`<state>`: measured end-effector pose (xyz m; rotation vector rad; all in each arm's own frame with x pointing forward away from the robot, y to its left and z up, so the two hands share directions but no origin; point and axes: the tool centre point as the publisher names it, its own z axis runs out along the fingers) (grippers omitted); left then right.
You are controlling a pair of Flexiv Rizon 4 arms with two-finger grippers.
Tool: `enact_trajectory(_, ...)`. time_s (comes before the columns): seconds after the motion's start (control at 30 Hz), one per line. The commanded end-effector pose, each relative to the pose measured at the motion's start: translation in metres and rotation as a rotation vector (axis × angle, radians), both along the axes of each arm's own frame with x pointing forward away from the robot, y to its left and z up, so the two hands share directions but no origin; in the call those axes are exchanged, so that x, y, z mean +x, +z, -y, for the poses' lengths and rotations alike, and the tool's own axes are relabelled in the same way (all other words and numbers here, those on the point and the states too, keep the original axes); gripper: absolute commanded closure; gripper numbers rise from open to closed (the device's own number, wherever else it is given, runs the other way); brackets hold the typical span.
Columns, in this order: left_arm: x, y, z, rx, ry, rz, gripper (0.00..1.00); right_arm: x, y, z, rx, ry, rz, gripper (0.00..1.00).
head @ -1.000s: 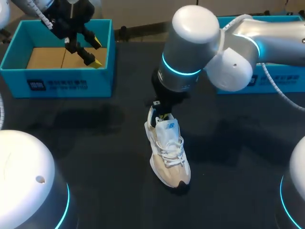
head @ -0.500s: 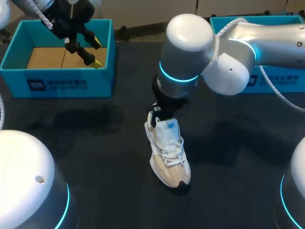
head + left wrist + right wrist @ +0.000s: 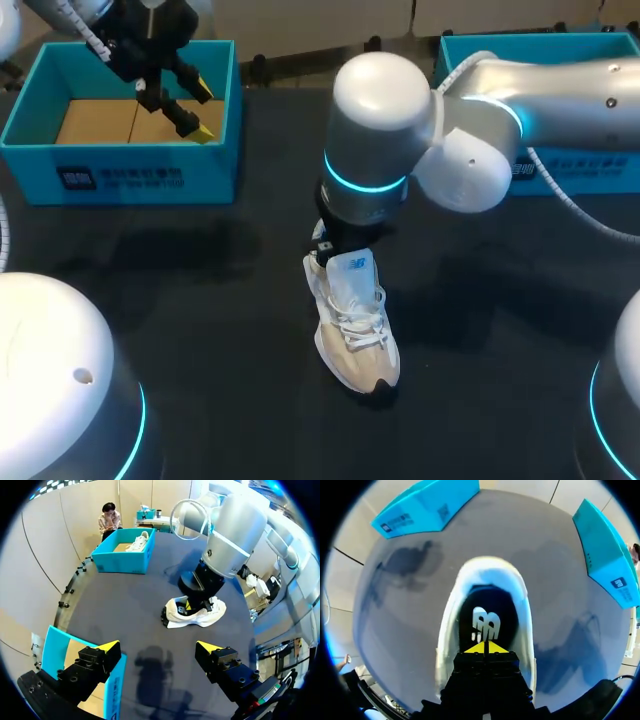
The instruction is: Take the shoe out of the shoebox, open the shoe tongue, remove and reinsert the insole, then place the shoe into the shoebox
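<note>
Shoe [image 3: 355, 330] stood upright mid-tabletop [image 3: 200, 300], long axis running from far heel to near toe. The right pincer [image 3: 485, 647], tips pressed narrowly together, hung straight over the heel opening, the insole [image 3: 492, 605] just ahead. The left pincer [image 3: 157, 646] gaped wide over the left shoebox [image 3: 30, 110], well apart; the right arm was nearer.

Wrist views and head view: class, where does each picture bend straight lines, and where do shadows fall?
Left wrist view: table edge curves, shadow lies under the left gripper. Right wrist view: shoebox edges bow, shadows flank the shoe. Head view: lines straight, soft shadows beside the shoe.
</note>
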<state>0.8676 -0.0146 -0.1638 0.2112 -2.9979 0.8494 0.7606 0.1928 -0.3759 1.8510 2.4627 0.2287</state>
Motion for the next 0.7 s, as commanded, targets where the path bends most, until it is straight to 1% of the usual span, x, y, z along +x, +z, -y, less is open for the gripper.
enact_trajectory(0.03, 0.0, 0.001, 0.0, 0.005, 0.0, -0.001, 0.0, -0.001, -0.011, -0.001, -0.025, -0.001, -0.002, 1.0)
enact_trajectory(0.13, 0.0, 0.001, 0.0, 0.005, 0.0, -0.001, 0.0, 0.0, -0.017, 0.003, -0.027, -0.003, -0.003, 1.0)
enact_trajectory(0.37, 0.0, 0.001, 0.0, 0.005, 0.0, -0.001, 0.0, 0.0, -0.018, 0.004, -0.027, -0.003, -0.003, 1.0)
enact_trajectory(0.4, 0.0, 0.001, 0.0, 0.005, 0.0, -0.001, 0.0, 0.005, -0.026, 0.001, -0.022, 0.001, -0.01, 1.0)
enact_trajectory(0.57, 0.0, 0.001, 0.0, 0.005, 0.0, -0.001, 0.0, 0.007, -0.01, 0.005, -0.051, 0.002, 0.017, 1.0)
enact_trajectory(0.6, 0.0, 0.001, 0.0, 0.005, 0.0, -0.001, 0.0, 0.009, -0.005, 0.006, -0.06, 0.005, 0.032, 1.0)
enact_trajectory(0.7, 0.0, 0.001, 0.0, 0.005, 0.0, -0.001, 0.0, 0.015, 0.002, 0.007, -0.082, 0.017, 0.056, 1.0)
